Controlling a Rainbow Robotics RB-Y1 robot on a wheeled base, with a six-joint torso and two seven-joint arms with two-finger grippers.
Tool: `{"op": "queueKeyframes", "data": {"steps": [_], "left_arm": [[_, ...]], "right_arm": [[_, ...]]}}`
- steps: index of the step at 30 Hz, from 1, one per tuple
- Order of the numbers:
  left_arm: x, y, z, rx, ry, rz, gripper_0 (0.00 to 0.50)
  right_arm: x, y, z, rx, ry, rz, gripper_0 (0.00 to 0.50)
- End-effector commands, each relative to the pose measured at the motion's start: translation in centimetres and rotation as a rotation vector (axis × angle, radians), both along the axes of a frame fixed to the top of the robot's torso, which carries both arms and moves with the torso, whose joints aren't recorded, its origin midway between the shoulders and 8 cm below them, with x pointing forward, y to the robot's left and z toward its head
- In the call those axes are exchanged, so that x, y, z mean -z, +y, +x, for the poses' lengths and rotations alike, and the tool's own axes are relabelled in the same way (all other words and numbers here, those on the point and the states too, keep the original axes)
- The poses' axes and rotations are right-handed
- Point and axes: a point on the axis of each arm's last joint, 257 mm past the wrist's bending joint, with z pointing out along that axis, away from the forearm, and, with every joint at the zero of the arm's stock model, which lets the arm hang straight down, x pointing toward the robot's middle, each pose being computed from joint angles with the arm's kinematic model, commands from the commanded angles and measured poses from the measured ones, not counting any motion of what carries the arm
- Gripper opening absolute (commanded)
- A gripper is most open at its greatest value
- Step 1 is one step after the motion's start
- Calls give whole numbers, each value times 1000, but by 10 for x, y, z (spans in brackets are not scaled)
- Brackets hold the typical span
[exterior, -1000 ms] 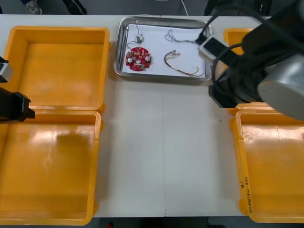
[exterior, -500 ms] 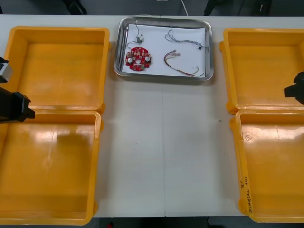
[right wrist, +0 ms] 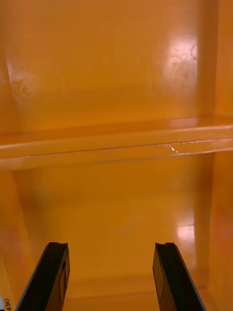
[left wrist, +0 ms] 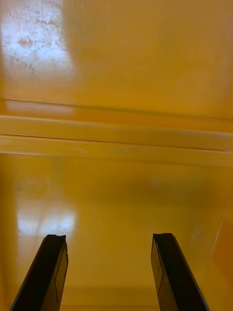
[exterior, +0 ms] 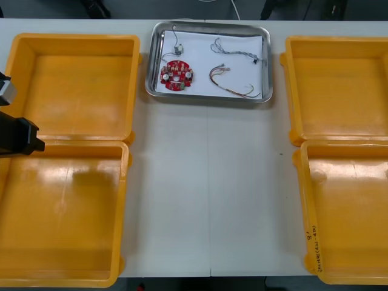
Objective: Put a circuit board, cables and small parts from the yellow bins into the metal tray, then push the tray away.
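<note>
Step in hand: I am judging the loading as done and the push as the closing step, with little or nothing of it left.
Metal tray (exterior: 148, 82): it is sitting at the far edge of the counter (exterior: 209, 182), between the two far bins, white inside.
Contents: the circuit board (exterior: 176, 74) is lying near the tray's left side with a small metal part (exterior: 178, 48) just beyond it. The blue and white cable (exterior: 233, 50) and the red and yellow cable (exterior: 233, 83) are lying to its right, apart from each other.
Left gripper (left wrist: 109, 238): I am holding it spread and empty over the left yellow bins (exterior: 79, 79), where their rims meet.
Right gripper (right wrist: 112, 245): I am holding it spread too, carrying nothing, above the right yellow bins (exterior: 336, 79).
Bins: all four are looking bare inside.
Next move: I am seeing nothing left to pick. If the tray needs to go farther, I am needing a gripper brought to its near rim for a gentle, straight shove, so nothing inside slides.
</note>
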Motion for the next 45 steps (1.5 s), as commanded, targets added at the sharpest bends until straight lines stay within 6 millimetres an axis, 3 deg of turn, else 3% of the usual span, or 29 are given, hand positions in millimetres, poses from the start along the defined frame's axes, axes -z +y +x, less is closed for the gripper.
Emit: {"op": "queueKeyframes", "data": {"steps": [1,15,36,45], "left_arm": [[-18,13,2,42,-39,60,500],[-18,13,2,42,-39,60,500],[-18,13,2,42,-39,60,500],[-18,13,2,42,-39,60,500]], "right_arm": [[10,-27,-19,19,44,-51,500],[36,-26,-40,10,114,-23,500],[31,-9,-24,-14,34,27,500],[33,-6,-27,-14,46,36,500]]}}
